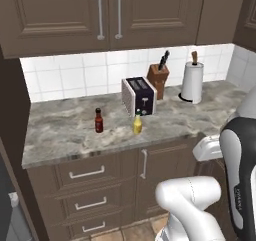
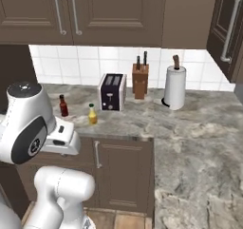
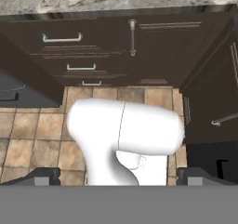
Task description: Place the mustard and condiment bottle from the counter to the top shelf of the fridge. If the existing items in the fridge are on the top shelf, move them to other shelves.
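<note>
Standing apart near counter [image 1: 60,130] front edge: mustard [image 1: 137,123], condiment bottle [image 1: 99,121]

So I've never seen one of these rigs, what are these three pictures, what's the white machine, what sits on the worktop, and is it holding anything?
All three are rendered, not filmed. The white machine is a robot arm on a base that can drive. Two cameras ride on that base, behind the arm to its left and right, so both show the same kitchen. The third sits on the hand and looks down at drawers and floor tiles; the gripper has its two dark tips far apart, open, holding nothing. On the counter stand the condiment bottle, the mustard, a toaster, a knife block and a paper towel roll.
</note>
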